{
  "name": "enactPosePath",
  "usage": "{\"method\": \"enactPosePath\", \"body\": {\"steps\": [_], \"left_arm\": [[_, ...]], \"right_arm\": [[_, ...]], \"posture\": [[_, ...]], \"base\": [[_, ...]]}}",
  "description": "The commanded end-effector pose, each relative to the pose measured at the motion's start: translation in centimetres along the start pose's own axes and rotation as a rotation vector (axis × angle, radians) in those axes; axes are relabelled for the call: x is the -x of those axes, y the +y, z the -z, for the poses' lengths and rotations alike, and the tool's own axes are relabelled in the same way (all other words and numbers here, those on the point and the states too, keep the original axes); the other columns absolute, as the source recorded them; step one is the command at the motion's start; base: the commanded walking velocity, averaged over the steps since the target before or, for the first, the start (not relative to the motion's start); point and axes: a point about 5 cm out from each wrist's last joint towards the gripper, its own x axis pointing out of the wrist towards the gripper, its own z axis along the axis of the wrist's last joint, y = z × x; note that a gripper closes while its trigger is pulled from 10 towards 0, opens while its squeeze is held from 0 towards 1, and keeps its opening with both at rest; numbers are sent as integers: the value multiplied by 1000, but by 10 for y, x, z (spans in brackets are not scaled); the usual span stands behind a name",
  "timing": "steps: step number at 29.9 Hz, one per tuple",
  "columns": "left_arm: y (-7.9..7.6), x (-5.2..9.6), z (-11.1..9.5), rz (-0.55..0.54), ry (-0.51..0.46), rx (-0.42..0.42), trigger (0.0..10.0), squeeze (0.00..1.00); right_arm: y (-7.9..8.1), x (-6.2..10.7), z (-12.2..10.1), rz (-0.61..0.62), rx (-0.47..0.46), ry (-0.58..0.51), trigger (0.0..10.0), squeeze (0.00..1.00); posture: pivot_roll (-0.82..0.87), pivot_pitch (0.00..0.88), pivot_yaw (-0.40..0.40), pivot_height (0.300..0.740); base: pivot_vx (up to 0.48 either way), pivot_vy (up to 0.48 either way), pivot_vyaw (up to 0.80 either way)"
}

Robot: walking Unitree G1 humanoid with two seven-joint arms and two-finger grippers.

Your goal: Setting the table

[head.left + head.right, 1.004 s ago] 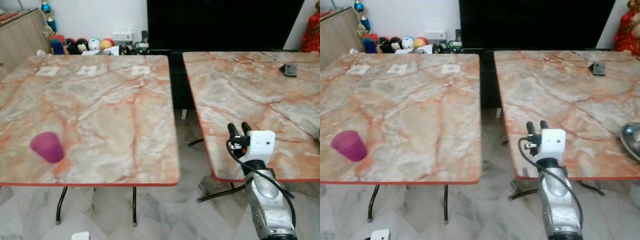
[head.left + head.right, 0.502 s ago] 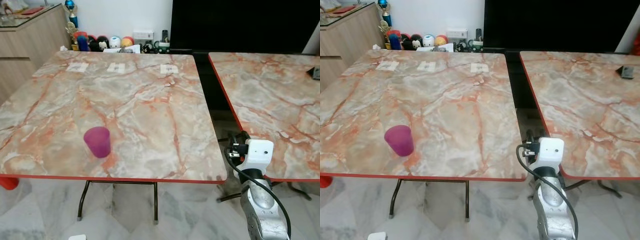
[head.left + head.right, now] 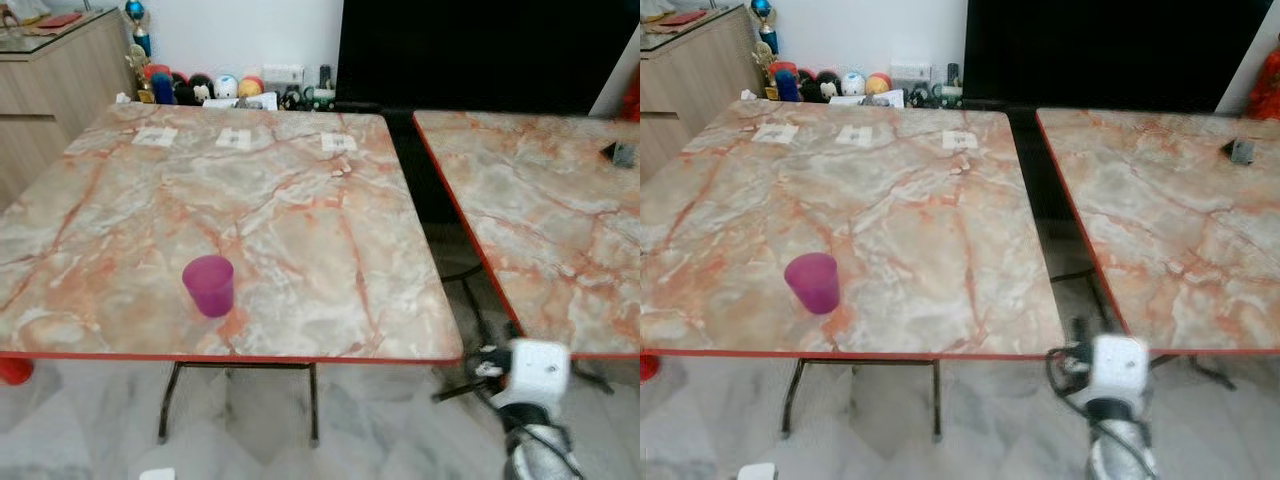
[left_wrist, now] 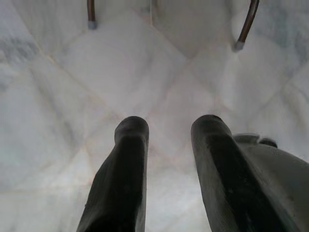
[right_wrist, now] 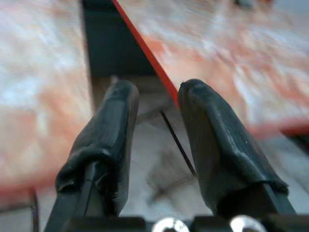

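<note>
1. A purple cup (image 3: 208, 285) stands upright on the left marble table (image 3: 300, 190), its open mouth facing up and its long axis vertical. It tapers slightly toward the base.
2. The cup sits near the table's front edge, toward the front-left part of the top, well apart from three small white cards (image 3: 235, 139) lying in a row near the far edge.
3. A second marble table (image 3: 560, 220) stands to the right, separated from the first by a dark gap. A small dark object (image 3: 623, 153) rests near its far right side; it is too small to identify.
4. The right gripper (image 5: 154, 96) is held low in front of the gap between the two tables, above the level of the tabletops. Its two black fingers (image 5: 111, 135) are parted with nothing between them, pointing toward the red-trimmed edge of the right table, though this view is blurred.
5. The left gripper (image 4: 169, 128) hangs over the pale marble floor (image 4: 72, 96), its fingers apart and empty, near thin metal table legs (image 4: 245, 26).
6. Toys (image 3: 185, 88) line the far wall beside a wooden cabinet (image 3: 60, 75).
</note>
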Motion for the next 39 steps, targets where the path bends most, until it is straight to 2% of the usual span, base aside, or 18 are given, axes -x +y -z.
{"method": "enactPosePath", "body": {"steps": [1,3,4,8,9,11,14,15,17,21,24,25,27,31,34,36,39], "left_arm": [[4,2,6,-7,21,-6,10000,0],[4,2,6,-8,21,-5,10000,0],[4,2,6,-9,19,-3,10000,0],[4,2,6,-11,16,-2,10000,0],[4,2,6,-11,16,-2,10000,0],[4,2,5,-11,15,-2,10000,0],[4,2,5,-11,14,-2,10000,0],[4,2,5,-10,14,-2,10000,0],[4,2,5,-10,14,-3,10000,0],[4,2,2,-13,-18,-9,10000,0],[4,2,-1,-25,-60,18,10000,0],[4,2,-3,-30,-84,34,10000,0],[4,2,-3,-31,-89,38,10000,0],[2,3,-7,10,-124,-18,10000,0],[0,3,-8,36,-133,-38,10000,0],[-1,4,-37,77,-305,-65,10000,0],[-1,8,-51,87,-416,-82,10000,0]], "right_arm": [[-3,3,16,35,1,78,10000,0],[-8,4,29,69,4,154,10000,0],[-12,4,46,106,-41,235,10000,0],[-14,3,72,119,-94,372,10000,0],[-14,3,72,119,-94,372,10000,0],[-12,1,89,117,-115,455,10000,0],[-8,0,97,97,-128,499,10000,0],[-1,1,107,62,-112,553,10000,0],[3,3,112,33,-103,583,10000,0],[15,14,133,-65,-15,704,10000,0],[13,18,139,-81,49,741,10000,0],[10,22,144,-64,46,782,10000,0],[10,23,145,-60,44,791,10000,0],[11,37,156,-108,117,850,10000,0],[11,40,158,-101,96,857,10000,0],[11,42,159,-77,63,862,10000,0],[14,43,160,-70,29,852,10000,0]], "posture": [[-24,84,-31,740],[-24,84,-31,740],[-19,86,-32,740],[-15,86,-31,740],[-15,86,-31,740],[-14,86,-28,740],[-18,85,-26,740],[-21,84,-23,740],[-16,85,-20,740],[-7,85,-15,740],[0,86,-14,740],[14,86,-10,740],[14,86,-10,740],[23,86,-9,740],[28,92,-7,740],[33,92,-8,740],[39,90,-7,740]], "base": [[0,0,0],[0,0,0],[0,0,0],[0,0,0],[0,0,0],[0,0,0],[0,0,0],[0,0,0],[0,0,0],[0,0,0],[0,0,0],[0,0,0],[0,0,0],[0,0,0],[0,0,0],[0,0,0],[0,0,0]]}}
